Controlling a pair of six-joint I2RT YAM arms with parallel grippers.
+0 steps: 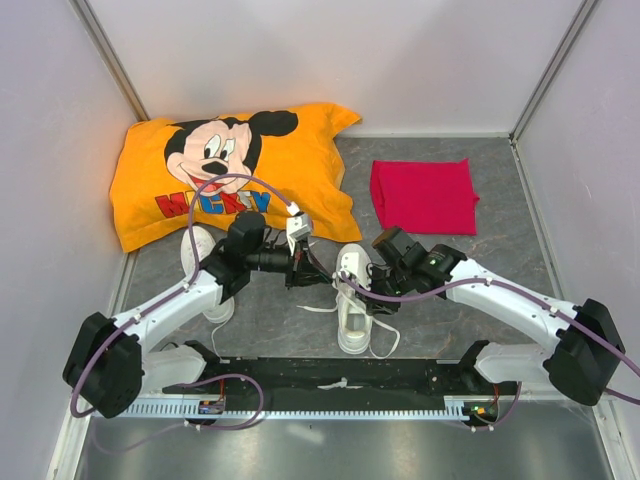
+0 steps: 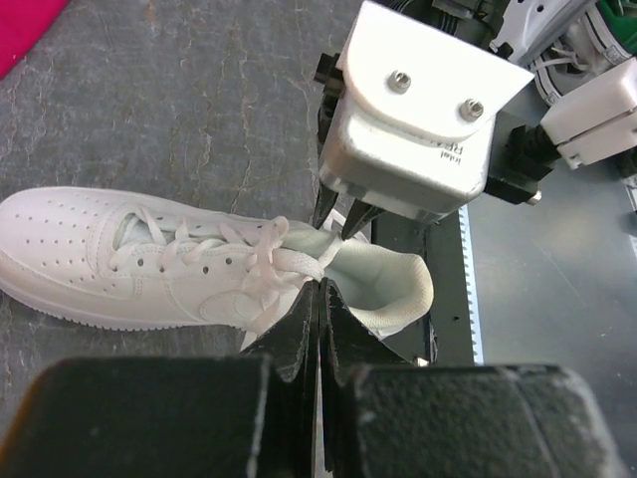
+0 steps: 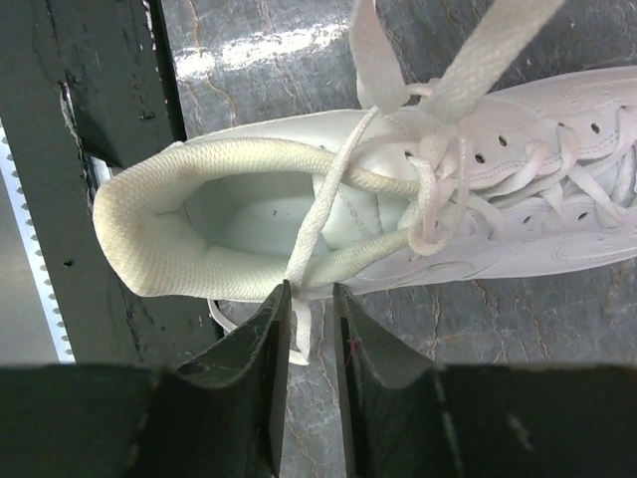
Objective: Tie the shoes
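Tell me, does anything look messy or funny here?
Yes. The middle shoe is untied: its laces trail loose on the table. The other shoe sits apart at the left, mostly hidden under the left arm, so the pair isn't side by side.

One shoe (image 1: 352,322) lies between our left gripper (image 1: 320,273) and right gripper (image 1: 372,295). The other shoe (image 1: 200,250) sits under the left arm, half hidden from us.
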